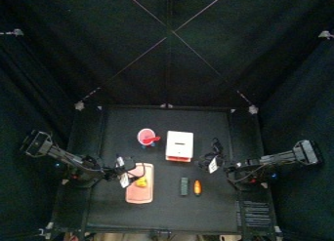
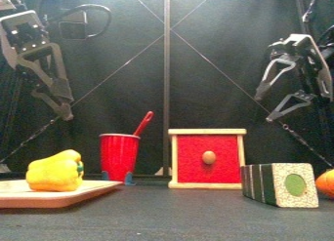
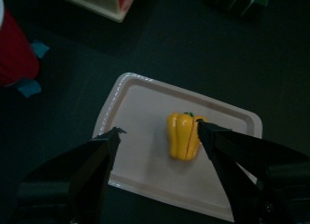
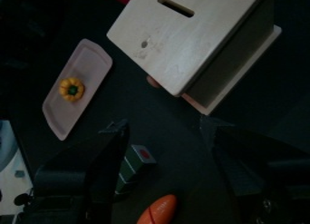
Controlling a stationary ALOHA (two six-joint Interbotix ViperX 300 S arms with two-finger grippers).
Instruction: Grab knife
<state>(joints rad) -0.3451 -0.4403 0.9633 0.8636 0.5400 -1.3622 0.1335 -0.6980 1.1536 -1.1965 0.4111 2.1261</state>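
— Where is the knife (image 2: 143, 122)?
— Only its red handle shows, leaning out of the red cup (image 2: 119, 155) on the counter (image 2: 170, 201), just beside the red-fronted box (image 2: 206, 157).
— And the arms?
— Left claw (image 3: 158, 132) hangs wide open over the yellow pepper (image 3: 183, 137) on its board (image 3: 145, 101); right claw (image 4: 164, 126), jaws apart, holds nothing.
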